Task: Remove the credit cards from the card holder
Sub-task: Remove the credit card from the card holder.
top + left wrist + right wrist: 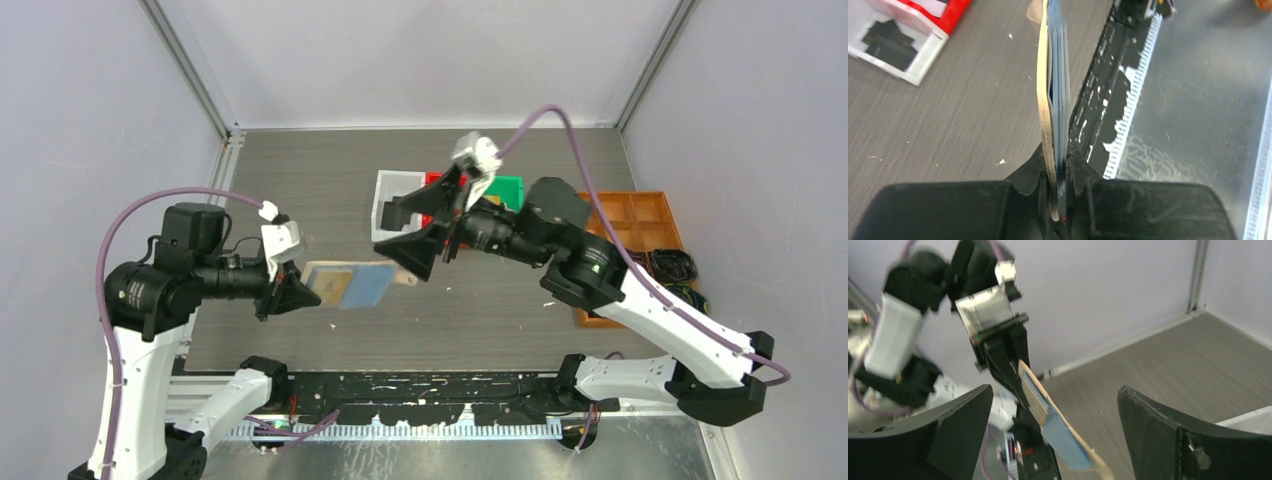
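The card holder (350, 284) lies between the left end effector (298, 290) and the right end effector (406, 238), bins (396, 192) behind it.

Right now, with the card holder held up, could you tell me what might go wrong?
The left gripper pinches the card holder by one end only, above the table, so it could pivot or slip. The right gripper stands wide open near its free end; a misaligned close could knock it loose.

Brightly and evenly lit from overhead; only soft, faint shadows on the desk (300, 180). Soft sheen off the bare metal sheet (1198, 100). Heavily motion-blurred at left in right wrist view.
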Motion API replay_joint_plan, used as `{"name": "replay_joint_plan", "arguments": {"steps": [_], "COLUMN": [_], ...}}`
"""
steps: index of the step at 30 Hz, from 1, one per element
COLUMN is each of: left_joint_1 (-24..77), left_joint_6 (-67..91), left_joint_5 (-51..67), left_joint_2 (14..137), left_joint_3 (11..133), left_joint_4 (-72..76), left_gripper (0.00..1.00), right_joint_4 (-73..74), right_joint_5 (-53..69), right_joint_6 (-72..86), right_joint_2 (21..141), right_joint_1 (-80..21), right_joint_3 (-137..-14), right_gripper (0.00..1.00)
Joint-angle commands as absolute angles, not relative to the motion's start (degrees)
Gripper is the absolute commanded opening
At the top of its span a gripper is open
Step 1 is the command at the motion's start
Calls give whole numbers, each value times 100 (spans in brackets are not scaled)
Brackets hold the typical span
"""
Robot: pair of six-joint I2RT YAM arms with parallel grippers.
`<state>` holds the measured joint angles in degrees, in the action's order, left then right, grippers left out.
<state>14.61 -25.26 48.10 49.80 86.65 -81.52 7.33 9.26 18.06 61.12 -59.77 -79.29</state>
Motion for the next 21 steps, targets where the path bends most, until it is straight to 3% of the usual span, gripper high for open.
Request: {"name": "replay_joint_plan", "arguments": {"steps": [1,14,19,21], "left_joint_1": [1469,1468,1474,1470], "left_joint_6": [-4361,-4655,-4749,-4728], "left_joint_5": [5290,5205,5237,5263], "left_joint_2": [4932,5089,5070,5025], "left_joint_3": [8912,8811,8766,8738], "left_joint_4": [-9340,-9620,-9659,-9624], "left_gripper": [1,0,0,0], "right_joint_4": [2004,1936,1520,1434], "right_joint_5": [2477,3332,3578,3643], "right_joint_6": [342,-620,-419,-341], "right_joint_2": [6564,7667,8005,8152], "right_joint_1": [-6012,-6537,-6554,-6575], "right_joint_3": [-8329,-8747,-8806,-8875], "right_gripper": [99,98,86,74]}}
